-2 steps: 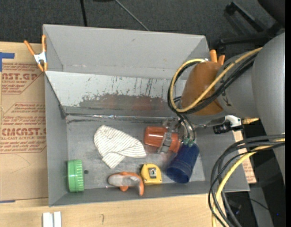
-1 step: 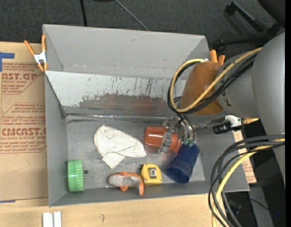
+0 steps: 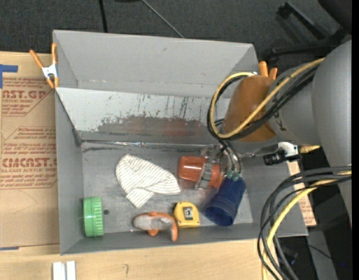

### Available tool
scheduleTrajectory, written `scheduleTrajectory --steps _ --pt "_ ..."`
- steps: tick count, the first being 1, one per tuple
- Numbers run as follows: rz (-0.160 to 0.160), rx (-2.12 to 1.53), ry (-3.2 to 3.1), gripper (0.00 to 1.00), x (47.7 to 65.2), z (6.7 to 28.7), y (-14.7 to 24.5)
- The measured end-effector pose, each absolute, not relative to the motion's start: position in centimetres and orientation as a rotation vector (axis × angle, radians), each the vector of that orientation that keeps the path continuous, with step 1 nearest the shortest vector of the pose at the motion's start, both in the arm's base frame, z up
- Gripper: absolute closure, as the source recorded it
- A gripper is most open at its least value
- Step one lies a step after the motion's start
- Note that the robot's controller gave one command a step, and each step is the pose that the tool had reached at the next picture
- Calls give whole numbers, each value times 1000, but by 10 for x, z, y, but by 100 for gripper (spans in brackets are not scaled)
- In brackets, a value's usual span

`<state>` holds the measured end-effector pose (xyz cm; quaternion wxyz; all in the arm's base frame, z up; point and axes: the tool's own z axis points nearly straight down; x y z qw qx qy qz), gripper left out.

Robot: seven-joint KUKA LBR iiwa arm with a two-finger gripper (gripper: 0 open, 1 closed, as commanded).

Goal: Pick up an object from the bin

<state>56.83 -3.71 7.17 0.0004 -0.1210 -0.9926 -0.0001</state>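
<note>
- The claw (image 3: 210,172) is low inside the grey metal bin (image 3: 156,63), in its right part, close to the floor of the bin.
- It sits on top of an orange-red cylinder (image 3: 190,168) that lies on its side. One part of this cylinder shows to the left of the claw and a smaller part shows to the right of it.
- Whether the claw is released or clenched I cannot tell, because the metal parts and the cylinder overlap there.
- Above the claw the wrist carries an orange cover (image 3: 249,107), and yellow and black cables (image 3: 217,107) loop around it.
- A dark blue cup (image 3: 225,202) lies tilted just below and to the right of the claw, touching or almost touching the orange-red cylinder.
- A white cloth with thin stripes (image 3: 145,179) lies crumpled to the left of the cylinder, just beside it.
- A small yellow tape measure (image 3: 186,213) lies near the front wall, just left of the blue cup.
- Beside the tape measure, to its left, lies a small grey and orange thing (image 3: 155,221); its kind I cannot tell.
- A green round lid (image 3: 93,217) stands in the front left corner, well apart from the claw.
</note>
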Motion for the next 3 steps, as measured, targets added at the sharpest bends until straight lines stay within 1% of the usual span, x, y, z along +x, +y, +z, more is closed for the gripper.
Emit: scheduleTrajectory --steps 2,3 --pt "0 -380 -3116 100 568 86 -37" --pt "-1 -380 -3114 100 567 103 -37"
